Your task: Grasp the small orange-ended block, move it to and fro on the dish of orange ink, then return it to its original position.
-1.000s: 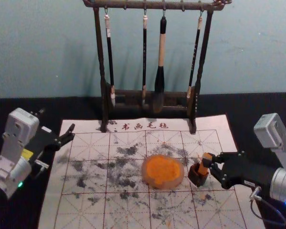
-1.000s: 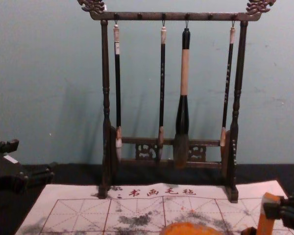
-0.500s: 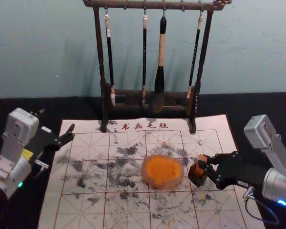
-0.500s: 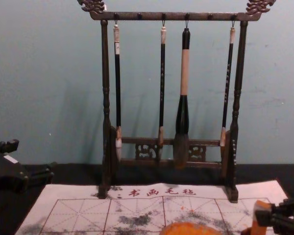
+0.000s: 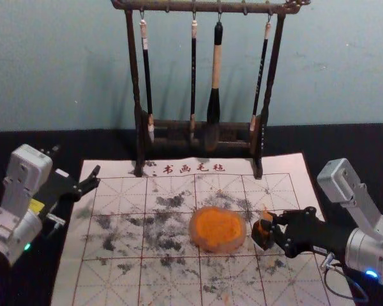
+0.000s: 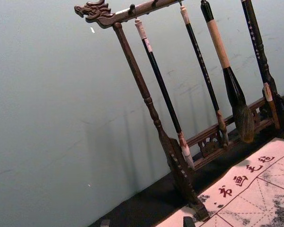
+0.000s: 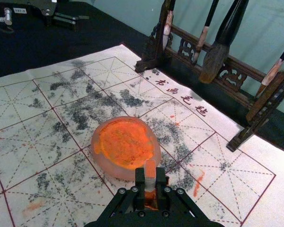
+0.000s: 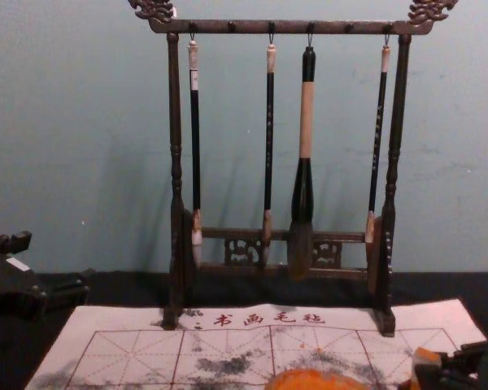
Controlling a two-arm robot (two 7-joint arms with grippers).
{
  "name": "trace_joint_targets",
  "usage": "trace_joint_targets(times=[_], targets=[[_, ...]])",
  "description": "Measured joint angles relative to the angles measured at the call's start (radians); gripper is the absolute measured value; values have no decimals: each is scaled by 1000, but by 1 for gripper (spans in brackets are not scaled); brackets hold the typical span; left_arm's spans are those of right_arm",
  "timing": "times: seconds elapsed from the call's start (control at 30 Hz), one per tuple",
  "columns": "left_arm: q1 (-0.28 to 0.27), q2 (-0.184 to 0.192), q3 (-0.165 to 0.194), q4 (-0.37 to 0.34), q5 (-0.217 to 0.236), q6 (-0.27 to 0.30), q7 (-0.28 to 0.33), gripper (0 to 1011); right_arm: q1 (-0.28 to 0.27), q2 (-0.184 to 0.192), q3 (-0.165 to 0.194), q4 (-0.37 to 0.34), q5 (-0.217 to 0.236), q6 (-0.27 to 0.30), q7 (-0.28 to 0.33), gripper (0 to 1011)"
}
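The right tool (image 7: 150, 181), on the scene's right, is closed on the small orange-ended block (image 7: 150, 169), its pads on either side. It has come lower and further left over the last second, and the block has sunk with it: the end that stood well above the dark brown, square-looking holder (image 5: 262, 240) now shows just at its mouth. How deep the block sits inside is hidden.

Just left of the holder lies the round, pale-rimmed dish of orange ink (image 5: 217, 229), unmoved on the white, ink-stained felt mat (image 5: 108, 280). The block is off the dish, so this looks like the return, probably near its end. What remains is to seat the block, let go and draw back without tipping the holder or nudging the dish.

At far left, the left tool (image 5: 76, 163) is parked with its fingers spread.
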Motion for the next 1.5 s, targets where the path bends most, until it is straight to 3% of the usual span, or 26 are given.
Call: trace_joint_targets(times=[1.5], targets=[[0, 0, 0, 0, 0, 0, 0, 1001, 5, -8, -4, 12, -13, 16, -1, 82]])
